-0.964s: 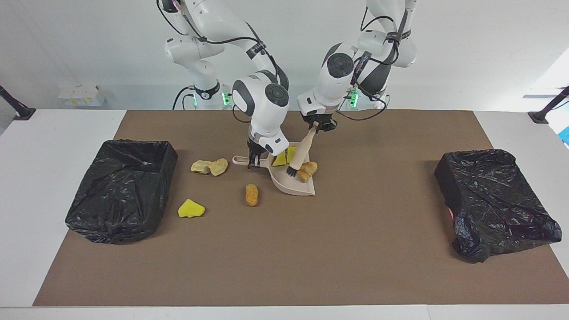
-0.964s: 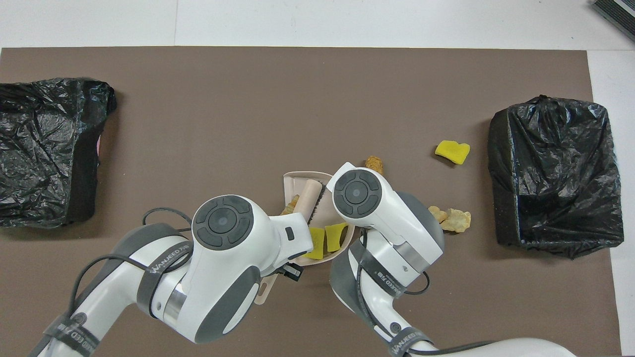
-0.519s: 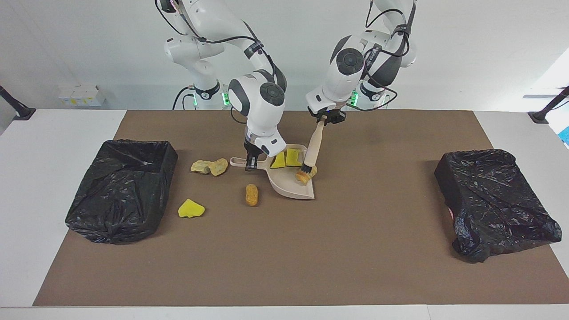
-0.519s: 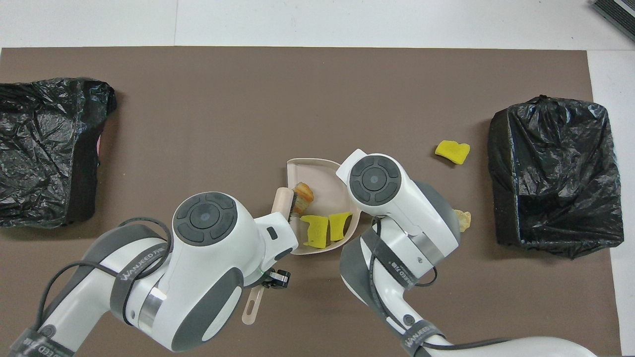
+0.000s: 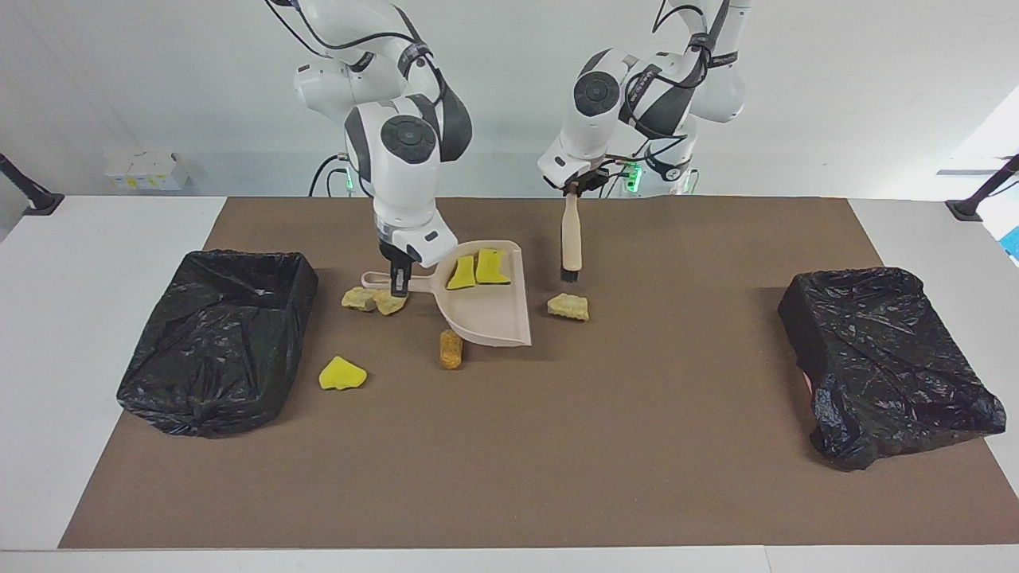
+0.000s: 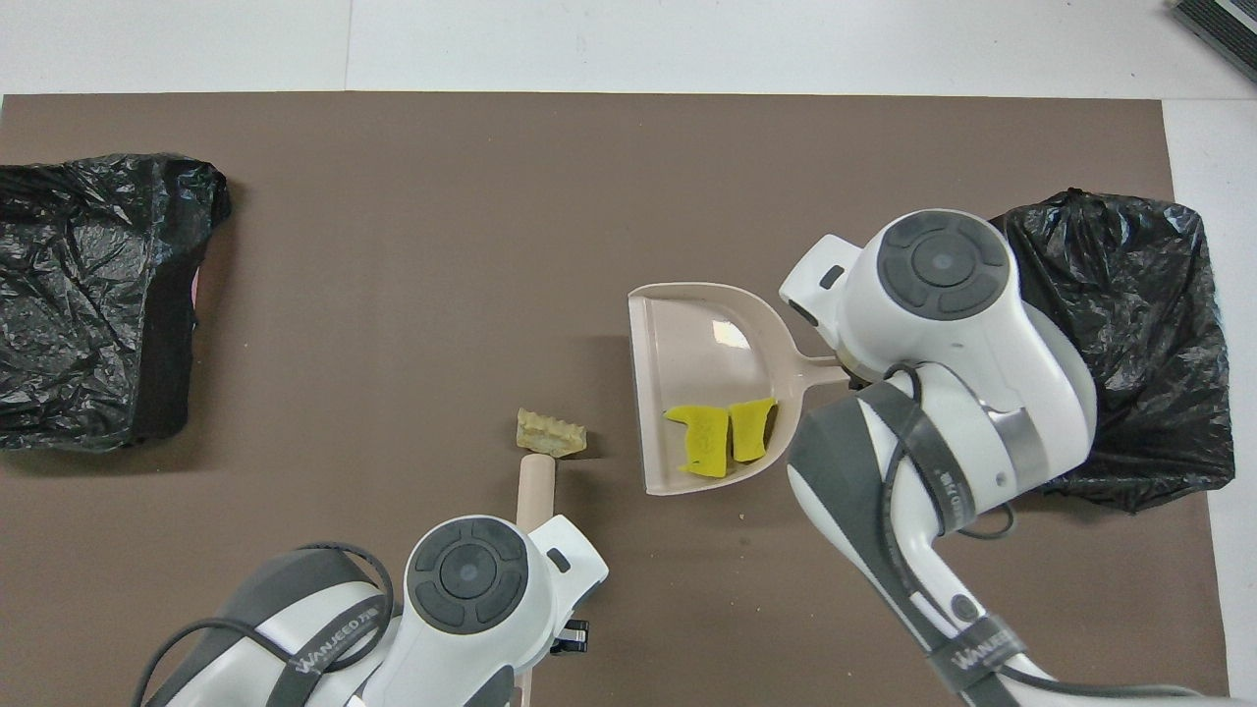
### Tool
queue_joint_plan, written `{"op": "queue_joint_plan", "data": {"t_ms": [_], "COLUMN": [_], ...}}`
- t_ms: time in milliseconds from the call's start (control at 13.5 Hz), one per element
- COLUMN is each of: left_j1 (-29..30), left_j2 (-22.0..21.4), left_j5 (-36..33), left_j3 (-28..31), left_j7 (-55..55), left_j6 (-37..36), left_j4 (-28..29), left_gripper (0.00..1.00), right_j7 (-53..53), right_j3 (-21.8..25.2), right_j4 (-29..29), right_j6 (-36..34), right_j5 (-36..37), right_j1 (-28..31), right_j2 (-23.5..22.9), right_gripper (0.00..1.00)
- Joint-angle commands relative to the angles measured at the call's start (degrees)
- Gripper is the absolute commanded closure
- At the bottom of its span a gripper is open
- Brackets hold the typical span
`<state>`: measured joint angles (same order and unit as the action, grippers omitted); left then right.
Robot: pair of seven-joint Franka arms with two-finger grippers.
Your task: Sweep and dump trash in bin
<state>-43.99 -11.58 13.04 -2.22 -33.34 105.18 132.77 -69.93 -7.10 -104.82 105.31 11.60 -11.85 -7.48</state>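
While the right gripper (image 5: 400, 280) keeps its fingers clenched on the handle of the dustpan (image 5: 497, 322), that beige dustpan looks lifted off the mat, with two yellow chunks (image 5: 476, 270) of the trash resting in its heel; the left gripper (image 5: 571, 189), fingers clamped on the top of the brush (image 5: 570, 239), holds it slanted beside the dustpan, bristles just above a pale tan chunk (image 5: 568, 306). Two tan chunks (image 5: 374, 300) lie under the dustpan's handle; an orange-brown oval (image 5: 450, 348) sits by the dustpan's rounded side, farther from the robots; a yellow chunk (image 5: 342, 374) lies farther again, toward the bin (image 5: 215, 334) at the right arm's end.

Judging by this, sweeping is partly done; the dustpan should go down with its lip flat against the mat beside the pale chunk, heel kept low so the load cannot slide out; the brush should land on the chunk's outer edge and draw it in with a short stroke.

A brown mat (image 5: 557, 461) covers the white tabletop (image 5: 80, 318); a second black-lined bin (image 5: 884, 358) sits at the left arm's end; the wall is plain white.
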Motion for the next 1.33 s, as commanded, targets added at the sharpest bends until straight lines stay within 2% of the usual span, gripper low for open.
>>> {"op": "queue_joint_plan", "data": {"t_ms": [0, 148, 297, 593, 816, 964, 1261], "left_j1": [-2.68, -2.6, -2.6, -0.59, 3.46, 4.87, 11.01], "left_j2": [-2.31, -2.31, -2.31, -2.05, -1.34, 1.02, 4.46], "left_j5": [0.67, 0.67, 0.67, 0.67, 0.67, 0.67, 0.67], "left_j3": [0.73, 0.73, 0.82, 0.9, 0.9, 0.9, 0.91], "left_j7": [-3.22, -3.22, -3.31, -3.05, -2.17, -1.99, 5.72], "left_j6": [3.1, 3.1, 3.1, 3.02, 4.76, 8.79, 12.94], "left_j4": [2.67, 2.67, 2.67, 2.93, 3.2, 3.64, 4.43], "left_gripper": [1.0, 1.0, 1.0, 1.0, 1.0, 1.0, 1.0], "right_j7": [-6.6, -9.33, -8.91, -4.52, 1.62, 5.67, 14.81], "right_j3": [-0.29, -0.29, -0.29, -0.46, -0.38, -0.29, -0.38], "right_j4": [2.17, 1.73, -1.51, -9.34, -9.87, -10.93, -10.93], "right_j6": [-3.97, -6.08, -5.65, 2.95, 6.47, 10.68, 11.67], "right_j5": [-1.32, -1.32, -1.32, -1.32, -0.35, 0.09, 9.48], "right_j1": [3.23, 4.55, 3.86, 1.93, -1.76, -4.04, -7.31], "right_j2": [1.5, 2.21, 4.22, 6.69, 3.98, 1.6, -1.92], "right_gripper": [1.0, 1.0, 1.0, 1.0, 1.0, 1.0, 1.0]}}
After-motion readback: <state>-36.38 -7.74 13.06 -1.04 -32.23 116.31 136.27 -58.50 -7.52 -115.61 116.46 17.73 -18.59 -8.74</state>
